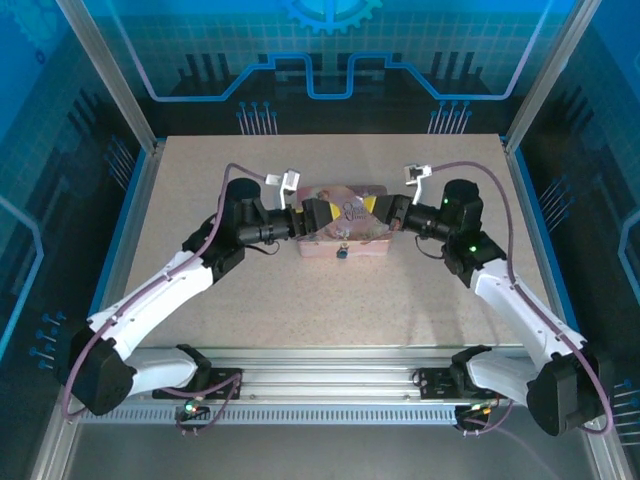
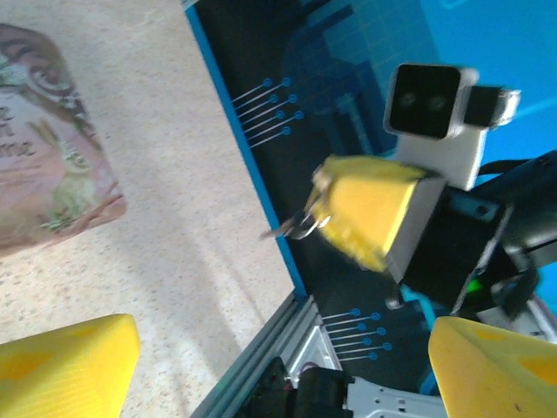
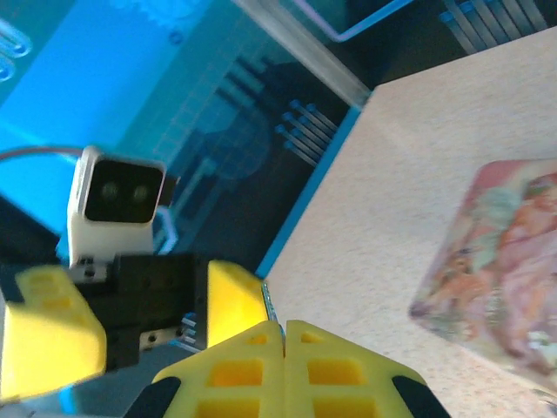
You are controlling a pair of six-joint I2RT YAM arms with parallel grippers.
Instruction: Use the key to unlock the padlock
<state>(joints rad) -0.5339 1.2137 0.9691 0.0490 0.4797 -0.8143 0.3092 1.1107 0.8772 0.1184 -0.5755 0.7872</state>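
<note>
Nearest to me in the overhead view were the two arm bases on the rail at the near edge of the table (image 1: 250, 300). Their white arms reached away from me and inward toward the middle.

Past them came the padlock (image 1: 342, 251), a tiny dark piece with a bluish glint. It hung at the middle of the near face of the pink tin (image 1: 347, 208), and both tools were apart from it. The tin sat flat at about the centre of the speckled top with its picture lid facing up.

Over the lid the two tools faced each other, tips close together, though I could not tell whether they touched. The left gripper (image 1: 322, 213) came in from the left and stood wide. In its own wrist view its yellow fingers (image 2: 65, 366) sat far apart at the two lower corners.

The right gripper (image 1: 375, 207) was clamped tight. Its own wrist view showed its pads (image 3: 252, 370) pressed flat against each other. From the left wrist I saw a small piece of metal sticking out of those closed tips. That was the key (image 2: 298, 225), pinched there and blurred, with what looked like a ring on it. It was up in the air, off the tin and away from the lock. The right arm's white camera block (image 2: 431, 113) sat just above the clamped fingers.

Farthest off, beyond the table's far edge, stood the blue printed back wall (image 1: 330, 60).
</note>
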